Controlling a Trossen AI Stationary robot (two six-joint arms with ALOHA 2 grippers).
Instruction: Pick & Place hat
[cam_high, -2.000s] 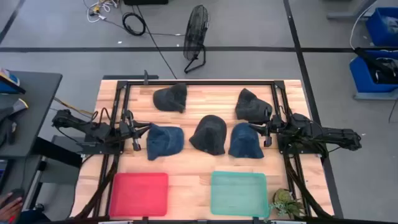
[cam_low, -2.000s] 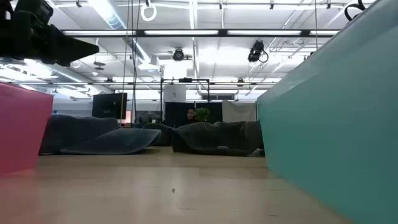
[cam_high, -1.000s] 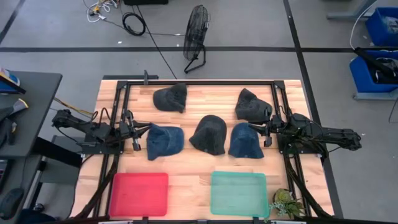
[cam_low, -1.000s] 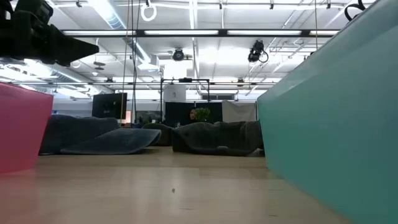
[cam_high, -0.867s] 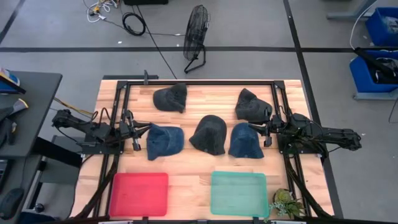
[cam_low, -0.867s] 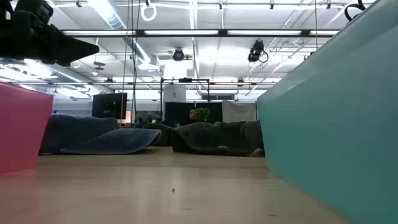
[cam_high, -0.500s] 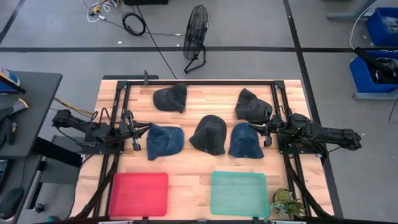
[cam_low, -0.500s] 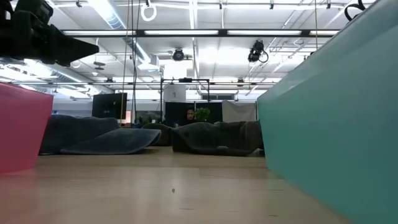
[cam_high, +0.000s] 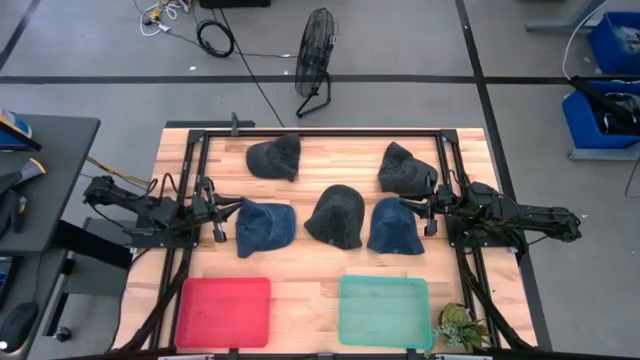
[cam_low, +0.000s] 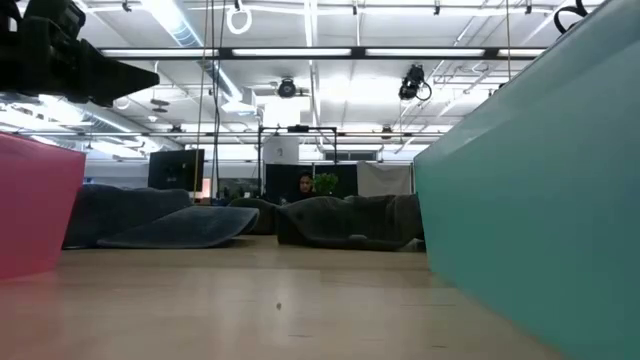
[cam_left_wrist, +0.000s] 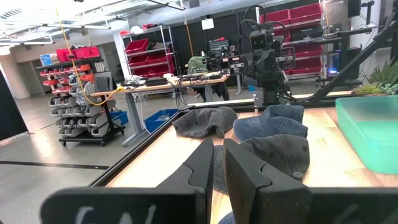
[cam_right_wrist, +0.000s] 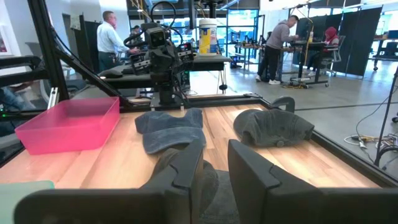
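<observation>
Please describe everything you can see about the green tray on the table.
The green tray is a shallow rectangular bin of teal, plastic-looking material with a raised rim, and it looks empty. It sits flat at the table's near edge, beside the red tray, apart from the hats. Nothing touches it.

Level across the wooden tabletop (cam_low: 280, 300). Teal bin wall (cam_low: 540, 180) fills the right side, close up. Red bin corner (cam_low: 35, 205) at the left edge. Between them, farther back, dark hats lie flat: one left (cam_low: 160, 225), one centre (cam_low: 350, 222). Dark arm part (cam_low: 60, 55) overhangs top left. Ceiling lights beyond.
</observation>
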